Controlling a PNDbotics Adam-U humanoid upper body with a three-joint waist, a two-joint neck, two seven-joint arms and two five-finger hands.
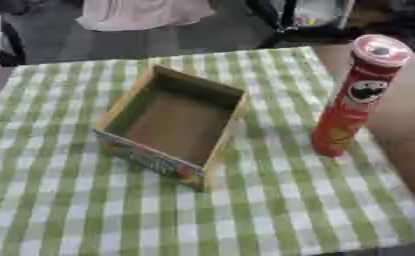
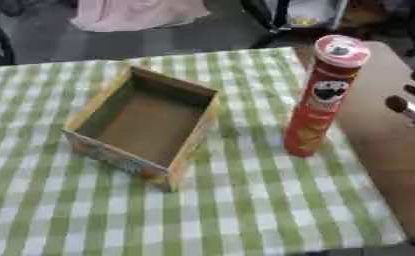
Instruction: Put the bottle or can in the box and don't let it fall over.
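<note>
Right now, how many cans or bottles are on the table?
1. A tall red can stands upright on the green checked cloth, to the right of the open box and apart from it. The box looks empty, so nothing seems hidden inside.

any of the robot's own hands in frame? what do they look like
Only a sliver: at the right edge of the right eye view, the right hand shows as dark fingers with a lighter silvery tip. In the left eye view it is just a dark blob. No cables or markings discernible. Left hand not visible.
</note>
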